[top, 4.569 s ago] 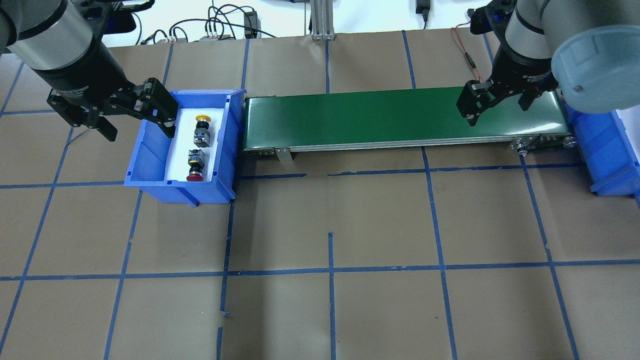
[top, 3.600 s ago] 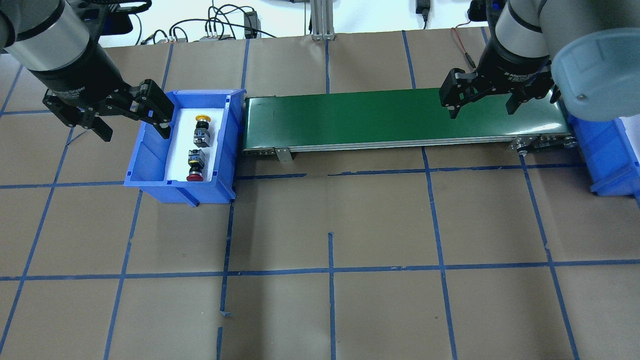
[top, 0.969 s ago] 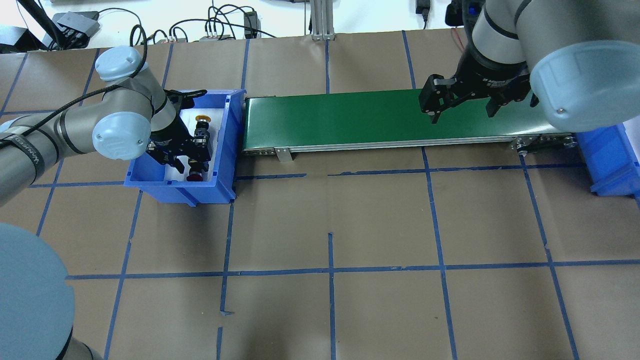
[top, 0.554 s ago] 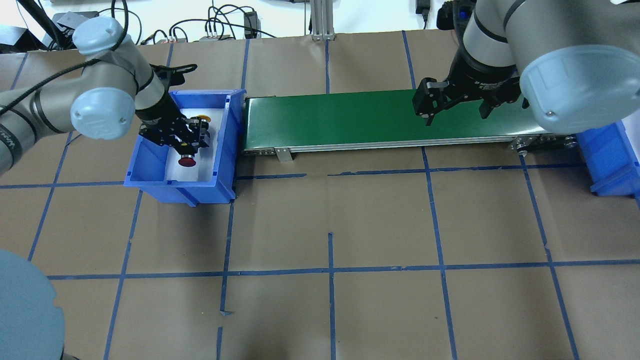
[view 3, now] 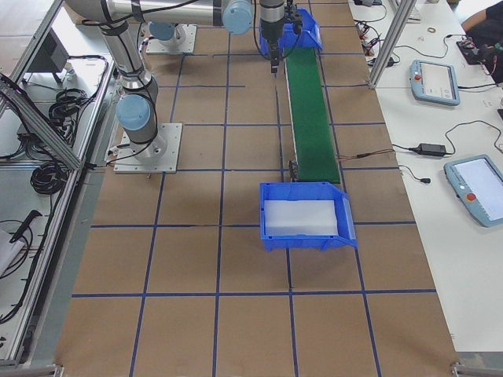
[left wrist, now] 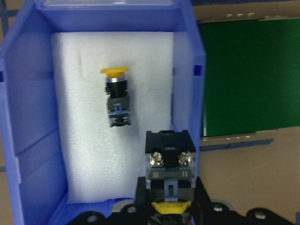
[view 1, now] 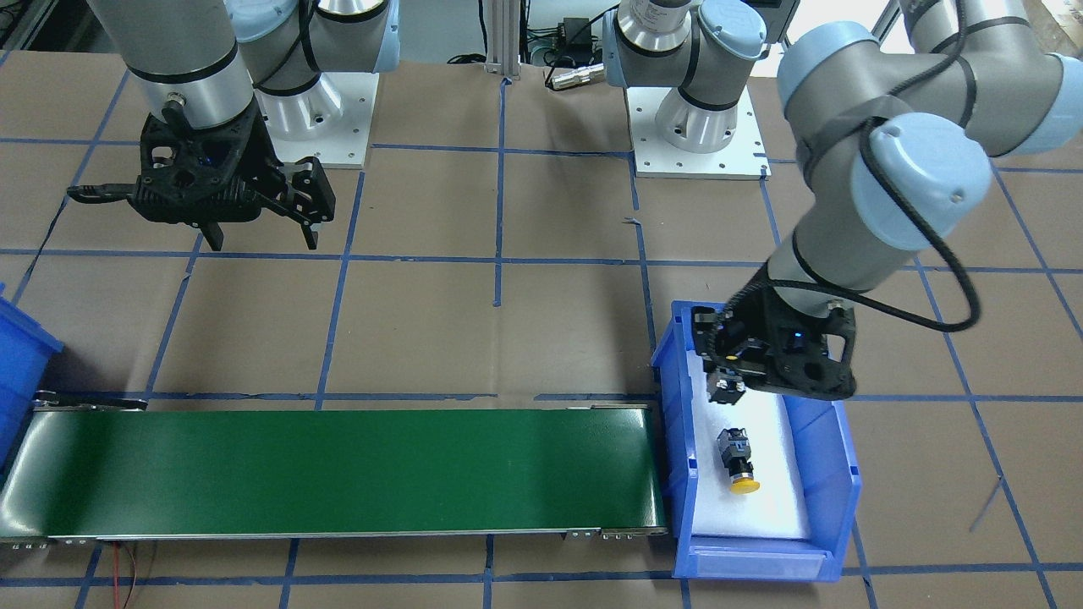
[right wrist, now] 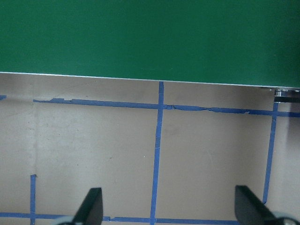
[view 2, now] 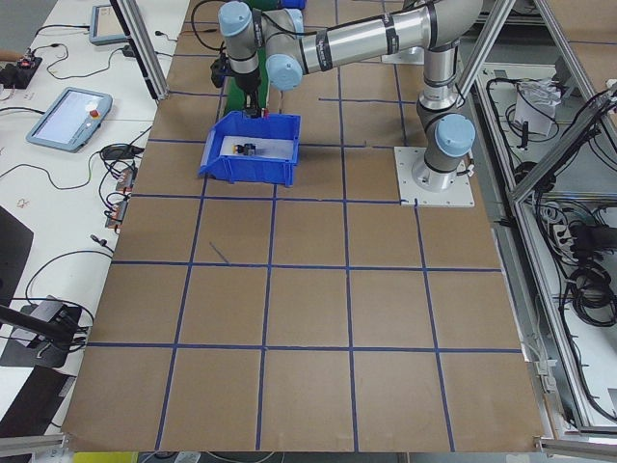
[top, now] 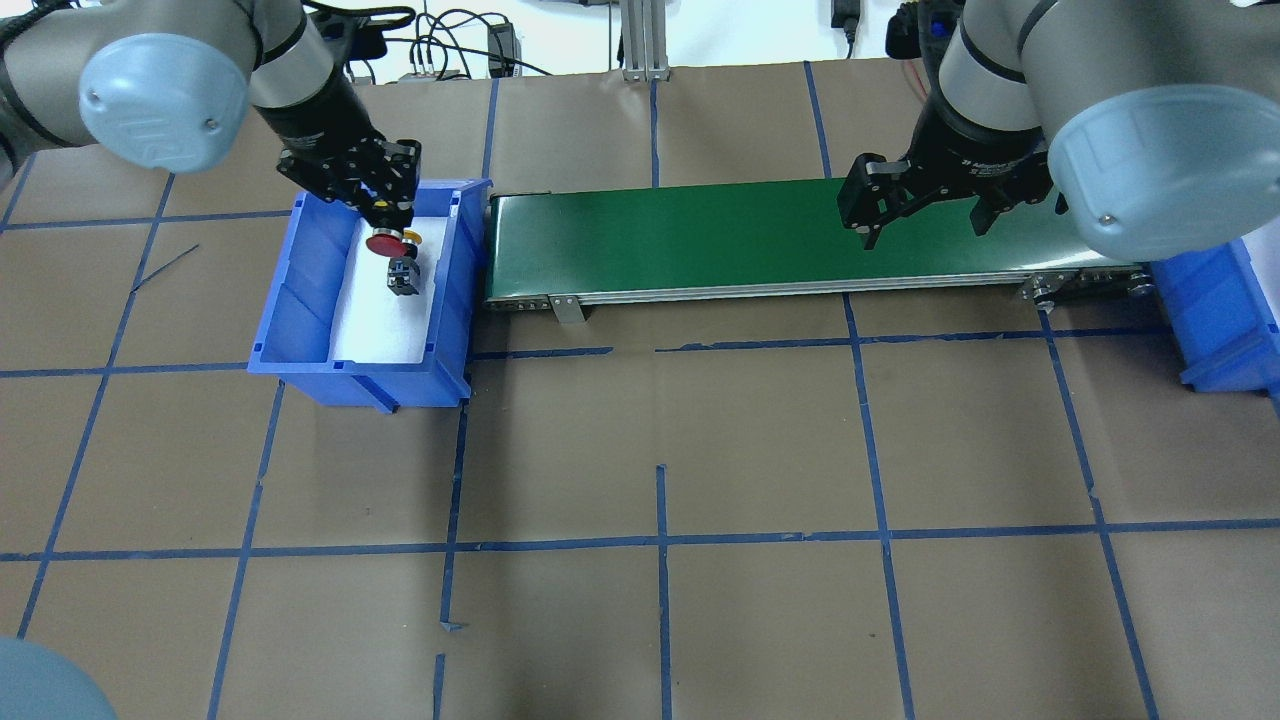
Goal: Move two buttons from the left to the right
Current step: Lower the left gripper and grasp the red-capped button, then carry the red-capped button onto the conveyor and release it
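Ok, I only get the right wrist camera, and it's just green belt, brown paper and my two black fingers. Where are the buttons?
Observer: The left gripper holds the red button in the air over a blue bin at the far end of the belt.
Operator: And the yellow one?
Observer: The yellow button lies on its side on the white foam inside that same bin.
Operator: Is there a box on my side too?
Observer: Yes, a second blue bin, also lined with white, sits at your end of the belt.
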